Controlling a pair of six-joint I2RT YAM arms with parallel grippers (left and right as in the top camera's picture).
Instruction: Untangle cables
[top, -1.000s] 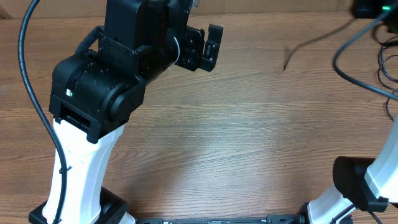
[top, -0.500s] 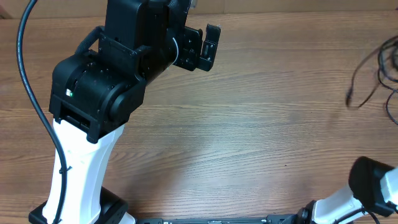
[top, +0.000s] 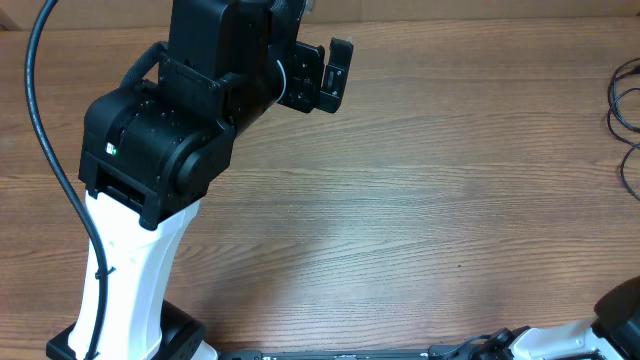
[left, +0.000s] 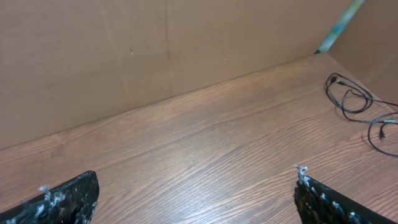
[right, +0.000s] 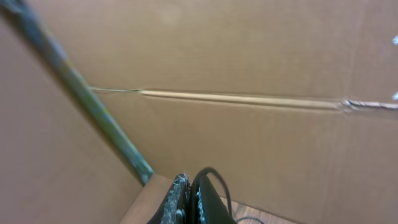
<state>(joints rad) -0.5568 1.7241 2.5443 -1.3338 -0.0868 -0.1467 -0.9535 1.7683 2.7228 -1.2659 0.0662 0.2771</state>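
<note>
Thin black cables (top: 624, 108) show as loops at the table's far right edge in the overhead view. The left wrist view has them (left: 356, 102) lying loose on the wood at the right, near the cardboard wall. My left gripper (top: 328, 75) hovers over the back left of the table, open wide and empty (left: 196, 179), far from the cables. My right gripper (right: 189, 182) is shut on a cable strand (right: 219, 180) that curls out from between its fingers; it points at the cardboard corner. This gripper is out of the overhead view.
Cardboard walls (left: 155, 56) enclose the back and right side of the wood table (top: 400, 200). A green-taped corner seam (right: 81, 87) runs down the wall. The left arm's bulky body (top: 160, 140) covers the left side; part of the right arm (top: 615, 325) sits at the bottom right.
The cable strand that hung over the back right of the table has been carried right, out of view. The right arm has swung further right. The left arm has stayed still.
</note>
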